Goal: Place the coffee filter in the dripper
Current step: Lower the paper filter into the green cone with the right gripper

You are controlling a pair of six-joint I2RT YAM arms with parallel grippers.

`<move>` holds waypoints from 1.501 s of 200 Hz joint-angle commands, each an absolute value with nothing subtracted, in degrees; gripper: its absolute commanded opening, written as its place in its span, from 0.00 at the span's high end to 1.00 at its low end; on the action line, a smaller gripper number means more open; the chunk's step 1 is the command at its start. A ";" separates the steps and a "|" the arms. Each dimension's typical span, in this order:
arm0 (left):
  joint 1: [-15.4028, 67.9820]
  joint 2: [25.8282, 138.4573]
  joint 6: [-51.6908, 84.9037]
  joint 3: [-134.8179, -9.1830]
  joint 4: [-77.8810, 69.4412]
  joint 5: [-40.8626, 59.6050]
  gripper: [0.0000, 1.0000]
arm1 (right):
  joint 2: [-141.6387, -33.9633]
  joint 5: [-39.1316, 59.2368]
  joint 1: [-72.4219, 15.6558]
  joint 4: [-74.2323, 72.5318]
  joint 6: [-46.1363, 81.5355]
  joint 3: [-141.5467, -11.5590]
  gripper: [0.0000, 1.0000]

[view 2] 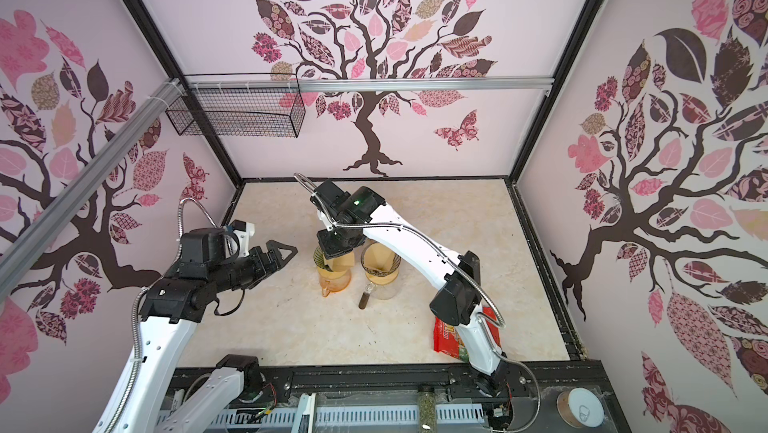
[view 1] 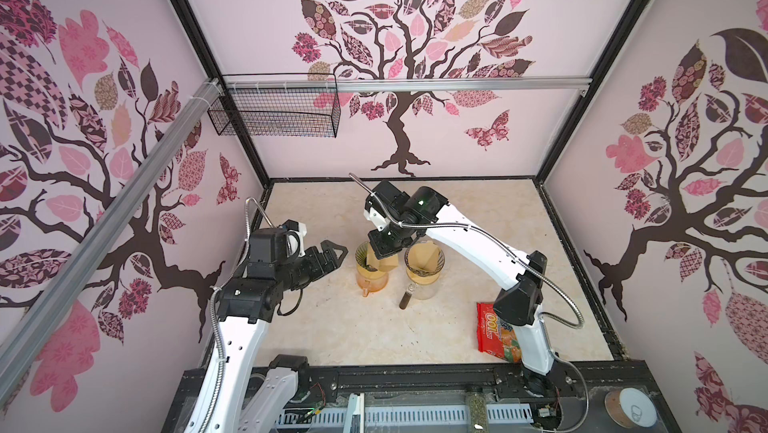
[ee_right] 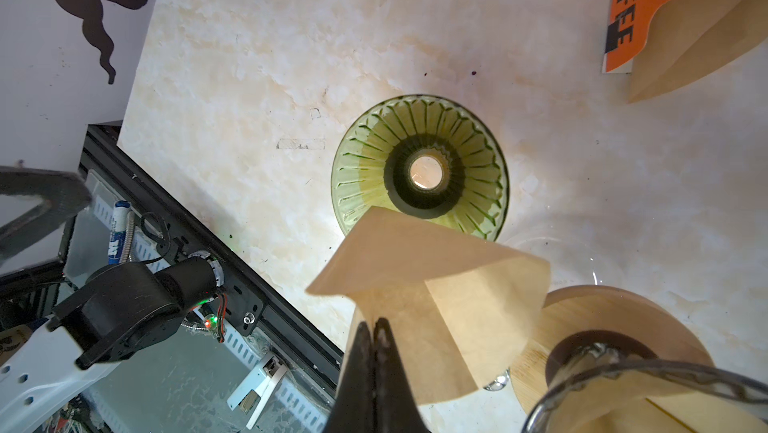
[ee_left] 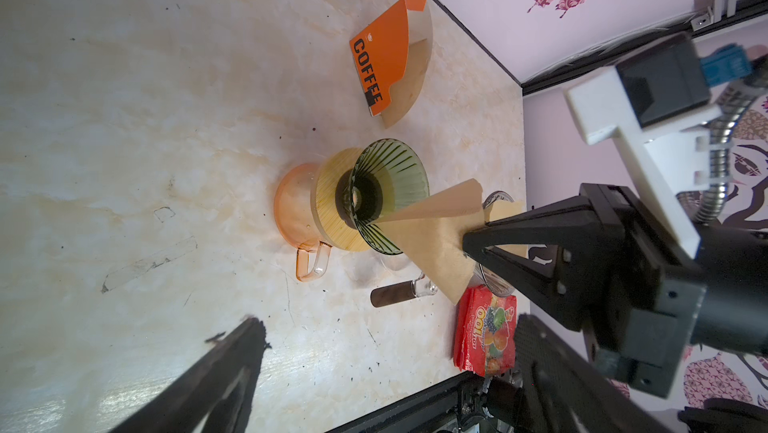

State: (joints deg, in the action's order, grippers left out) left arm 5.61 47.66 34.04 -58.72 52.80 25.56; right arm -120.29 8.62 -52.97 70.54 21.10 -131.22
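Observation:
A green ribbed glass dripper sits on an orange carafe at mid table. My right gripper is shut on the edge of a brown paper coffee filter. The folded filter hangs just above the dripper's rim on the right side, its point toward the bowl; whether it touches I cannot tell. My left gripper stands open to the left of the dripper, holding nothing.
A second dripper with a filter inside stands right of the green one on a clear carafe with a dark handle. An orange COFFEE filter box lies behind. A red snack packet lies front right.

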 commanded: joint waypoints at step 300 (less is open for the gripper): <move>5.29 48.22 33.26 -57.52 52.89 25.29 0.04 | -129.18 7.47 -55.24 72.90 20.07 -141.30 0.75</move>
